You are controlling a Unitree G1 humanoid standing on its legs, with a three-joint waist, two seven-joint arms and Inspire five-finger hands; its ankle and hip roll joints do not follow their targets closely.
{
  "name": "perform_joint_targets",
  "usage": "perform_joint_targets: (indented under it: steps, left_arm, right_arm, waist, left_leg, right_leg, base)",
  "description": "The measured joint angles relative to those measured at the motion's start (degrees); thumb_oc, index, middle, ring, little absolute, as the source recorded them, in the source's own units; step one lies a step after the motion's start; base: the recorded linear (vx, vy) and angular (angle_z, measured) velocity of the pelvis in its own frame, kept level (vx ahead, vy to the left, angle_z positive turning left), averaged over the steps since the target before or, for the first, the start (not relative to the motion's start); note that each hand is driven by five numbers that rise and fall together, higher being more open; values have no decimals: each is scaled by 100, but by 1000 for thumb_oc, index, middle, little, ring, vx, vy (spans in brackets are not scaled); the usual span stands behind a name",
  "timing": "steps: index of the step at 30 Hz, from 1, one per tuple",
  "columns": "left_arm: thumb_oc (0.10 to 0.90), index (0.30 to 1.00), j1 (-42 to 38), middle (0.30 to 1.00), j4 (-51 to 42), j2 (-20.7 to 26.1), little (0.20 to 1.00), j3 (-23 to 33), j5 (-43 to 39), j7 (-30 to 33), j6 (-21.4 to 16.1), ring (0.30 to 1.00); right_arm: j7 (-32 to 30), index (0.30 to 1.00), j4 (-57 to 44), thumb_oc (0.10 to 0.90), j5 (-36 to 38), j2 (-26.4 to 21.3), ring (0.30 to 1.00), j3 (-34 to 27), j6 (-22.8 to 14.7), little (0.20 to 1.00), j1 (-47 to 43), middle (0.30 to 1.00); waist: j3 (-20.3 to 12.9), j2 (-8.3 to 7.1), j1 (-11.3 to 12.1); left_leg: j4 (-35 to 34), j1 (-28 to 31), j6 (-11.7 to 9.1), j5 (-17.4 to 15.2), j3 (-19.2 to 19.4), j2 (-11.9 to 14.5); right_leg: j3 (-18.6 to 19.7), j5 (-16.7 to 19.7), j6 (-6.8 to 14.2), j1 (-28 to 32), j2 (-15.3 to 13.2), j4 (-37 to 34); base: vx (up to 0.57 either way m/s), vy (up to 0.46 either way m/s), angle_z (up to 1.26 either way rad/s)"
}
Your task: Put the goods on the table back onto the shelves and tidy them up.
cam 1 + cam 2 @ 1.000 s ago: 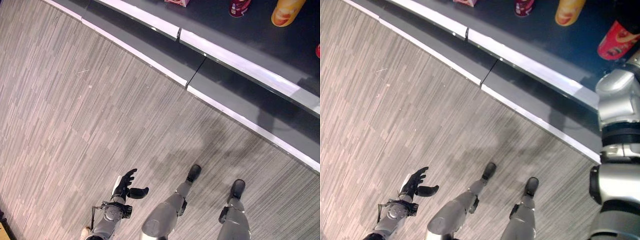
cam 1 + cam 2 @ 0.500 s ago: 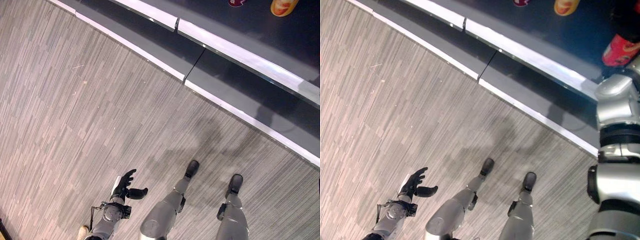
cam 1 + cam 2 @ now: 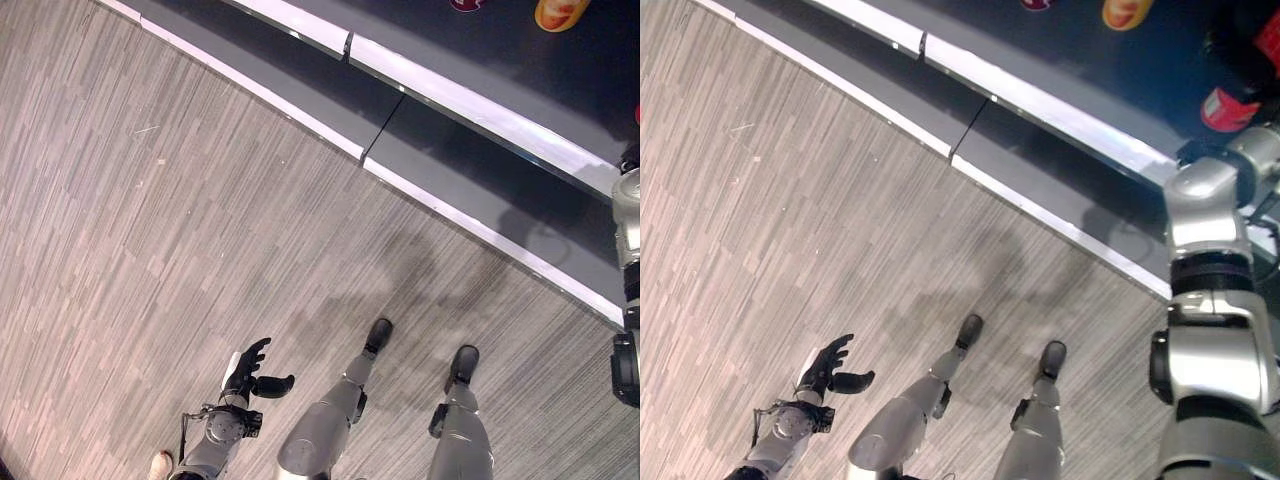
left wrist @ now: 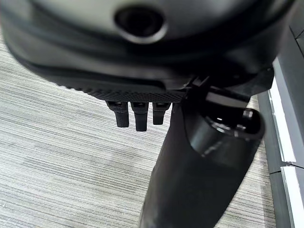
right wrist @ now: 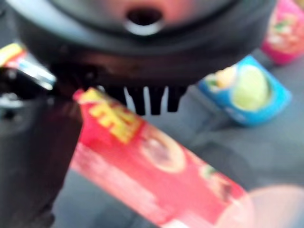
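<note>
My right hand (image 5: 95, 71) has its fingers spread open at the red can (image 5: 156, 175), long axis toward the shelf (image 3: 1060, 120) at 1 o'clock; my left hand (image 3: 245, 370) hangs loosely open, empty.

The wood-look floor (image 3: 180, 230) was lit evenly and fairly brightly from overhead, while the dark shelf surface (image 3: 1110, 80) was left dim, with glare thrown off its pale front edge (image 3: 470, 105). Soft, diffuse shadows were cast across the floor below the shelf, and straight lines were bent into curves toward the edges of both eye views. In the right wrist view the red canister (image 5: 156, 175) and the blue tub (image 5: 247, 90) behind it were rendered heavily blurred, and the near bulk of each hand was left out of focus.
</note>
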Motion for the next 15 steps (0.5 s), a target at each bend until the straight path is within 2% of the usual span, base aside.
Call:
perform_joint_targets:
  steps: [5,15]
  left_arm:
    - [800,900,1,900,9,0,900,-2,-25,0,5,900]
    - [800,900,1,900,2,3,900,-99,-85,3,5,900]
  right_arm:
    - [16,900,351,800,523,133,900,-2,-161,900,19,900]
    - [43,900,461,800,1013,171,900,-2,-278,900,18,900]
  waist:
    - [12,-17,20]
    - [18,-24,29]
  left_leg:
    - [-1,-14,0,0,-1,29]
    - [-2,-18,0,0,-2,37]
  right_leg:
    - [-2,29,-39,10,40,-54]
    - [-5,46,-62,26,56,-96]
  base:
    - [0,0,0]
    - [0,0,0]
